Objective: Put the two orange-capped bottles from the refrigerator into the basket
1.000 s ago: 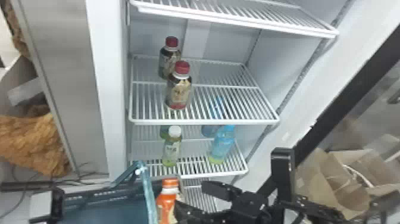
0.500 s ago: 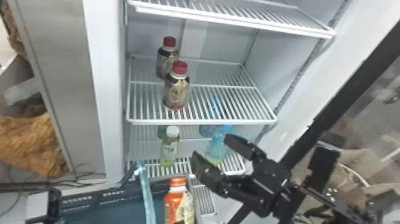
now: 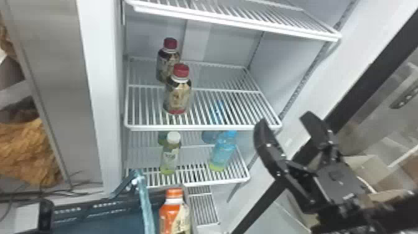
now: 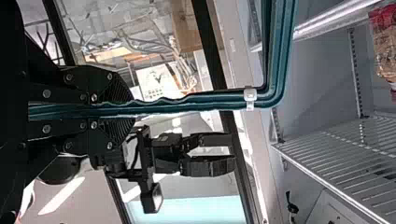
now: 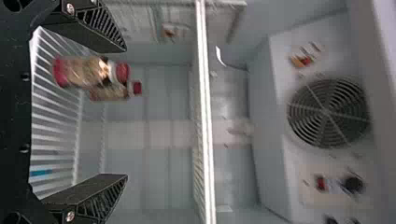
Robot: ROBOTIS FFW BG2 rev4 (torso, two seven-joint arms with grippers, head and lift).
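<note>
Orange-capped bottle (image 3: 174,214) stands at the bottom centre of the head view, seemingly inside the end of the basket (image 3: 90,209). The left gripper (image 4: 132,111) is clamped on the basket's handle (image 4: 187,103); the right gripper (image 3: 283,119), right of centre in the head view, has its jaws apart and empty. I judge one bottle delivered and the second to be fetched: next calls for locating it, then a reach clear of the red-capped bottles (image 3: 178,96).

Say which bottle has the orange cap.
The orange-labelled bottle at the head view's bottom edge, just right of the basket handle. Two dark bottles have red caps; the white-capped bottle and blue-capped bottle stand one shelf lower.
</note>
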